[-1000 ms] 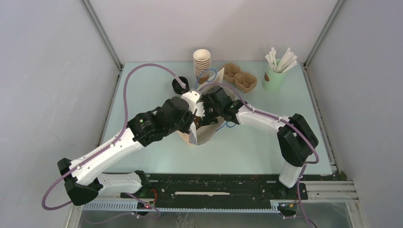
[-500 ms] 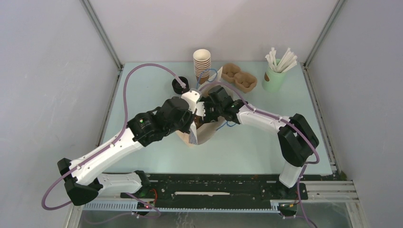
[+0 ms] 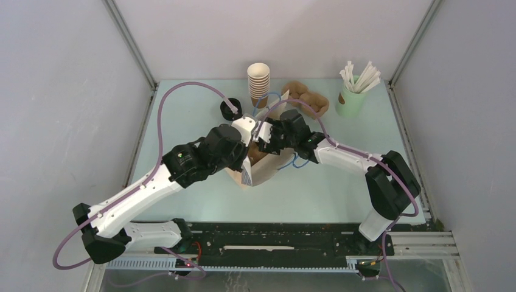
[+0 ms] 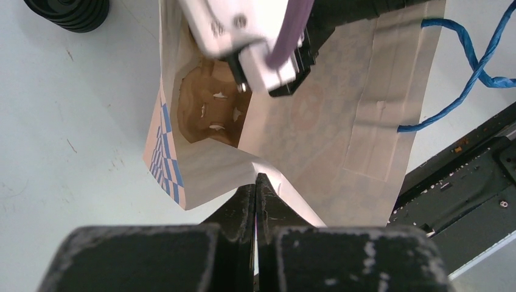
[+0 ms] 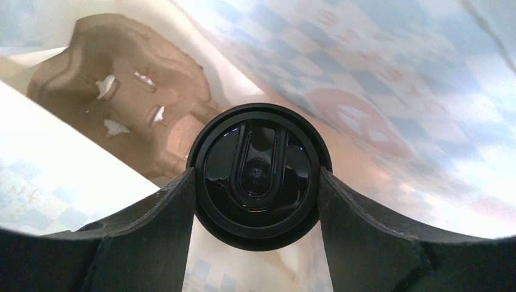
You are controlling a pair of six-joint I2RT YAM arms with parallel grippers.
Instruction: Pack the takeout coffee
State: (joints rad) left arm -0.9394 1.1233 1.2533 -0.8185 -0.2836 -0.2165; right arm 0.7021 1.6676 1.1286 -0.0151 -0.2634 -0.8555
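Note:
The takeout coffee (image 5: 258,152) shows only its black lid from above; the cup body under it is hidden. My right gripper (image 5: 257,176) is shut on it, one finger on each side of the lid, holding it inside a checked paper bag (image 3: 261,173). A brown pulp tray (image 5: 122,61) lies at the bottom of the bag (image 4: 341,121). My left gripper (image 4: 256,182) is shut on the bag's near edge and holds that edge up. In the top view the right gripper (image 3: 266,143) sits in the bag, close to the left wrist.
At the back stand a stack of paper cups (image 3: 258,79), another pulp tray (image 3: 307,98) and a pale green cup with white straws (image 3: 352,100). A stack of black lids (image 3: 229,110) lies left of the bag. One of the bag's blue handles (image 4: 474,67) is at its back, the other at its right.
The right gripper's jaws have narrowed onto the lidded cup. The right arm has shifted a little back and to the right. The left arm has held still on the bag.

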